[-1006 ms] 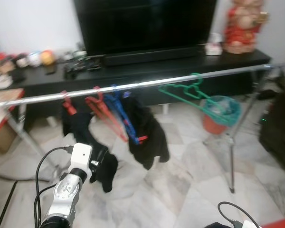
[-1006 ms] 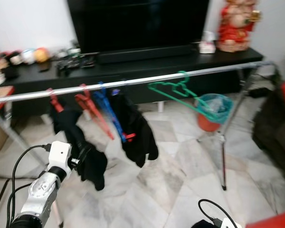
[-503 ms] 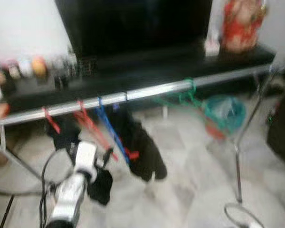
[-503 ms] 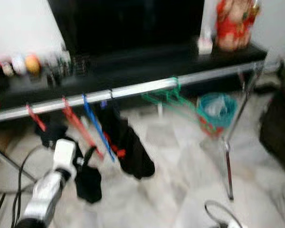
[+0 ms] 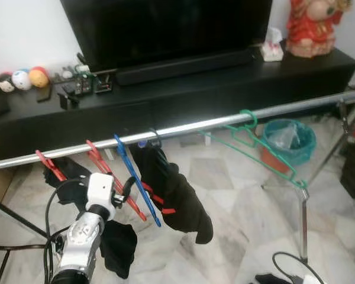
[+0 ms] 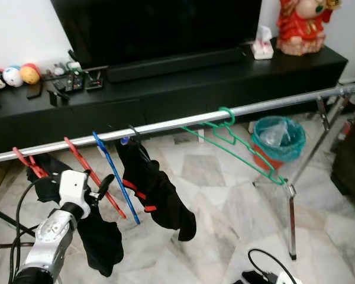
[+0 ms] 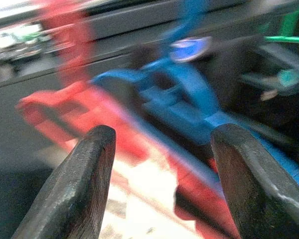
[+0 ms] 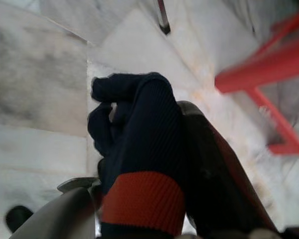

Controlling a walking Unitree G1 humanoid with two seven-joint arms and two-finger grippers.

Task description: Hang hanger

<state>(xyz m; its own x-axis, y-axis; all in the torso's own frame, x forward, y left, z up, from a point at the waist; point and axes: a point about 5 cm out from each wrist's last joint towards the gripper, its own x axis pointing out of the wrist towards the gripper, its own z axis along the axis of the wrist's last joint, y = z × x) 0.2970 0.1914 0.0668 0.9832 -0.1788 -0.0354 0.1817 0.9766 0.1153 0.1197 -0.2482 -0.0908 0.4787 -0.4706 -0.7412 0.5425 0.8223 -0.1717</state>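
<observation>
Close ahead, red hanger (image 5: 115, 183) and blue hanger (image 5: 136, 188); black garment (image 5: 177, 198) beside.

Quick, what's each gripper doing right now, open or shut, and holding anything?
Left gripper: open, empty, facing the red hanger and blue hanger.
Right gripper: shut on a dark sock with a red band.
</observation>
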